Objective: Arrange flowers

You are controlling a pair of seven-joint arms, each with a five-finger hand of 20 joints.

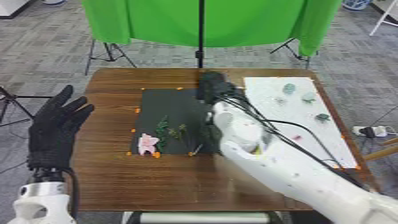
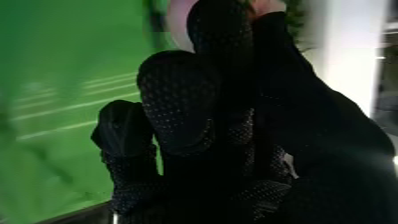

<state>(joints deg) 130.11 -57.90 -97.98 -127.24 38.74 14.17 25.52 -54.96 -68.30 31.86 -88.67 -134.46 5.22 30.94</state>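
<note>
My right hand (image 1: 213,90) is over the back right corner of the black mat (image 1: 169,100). In the right wrist view, the same hand (image 2: 213,110) pinches a pink flower (image 2: 181,22) between finger and thumb, with some green beside it. A pink piece (image 1: 148,143) lies at the mat's front left, next to a leafy green sprig (image 1: 162,129). Thin stems (image 1: 181,133) are to its right. On the white sheet (image 1: 266,90) are green pieces (image 1: 289,88) and a small pink one (image 1: 298,138). My left hand (image 1: 59,127) is at the table's left edge, fingers straight.
The brown table (image 1: 111,100) carries small orange markers round the mat and sheet. My right forearm (image 1: 266,167) crosses the sheet's front left part. Beyond the table hang green cloths (image 1: 151,22) with a black stand (image 1: 201,50) between them.
</note>
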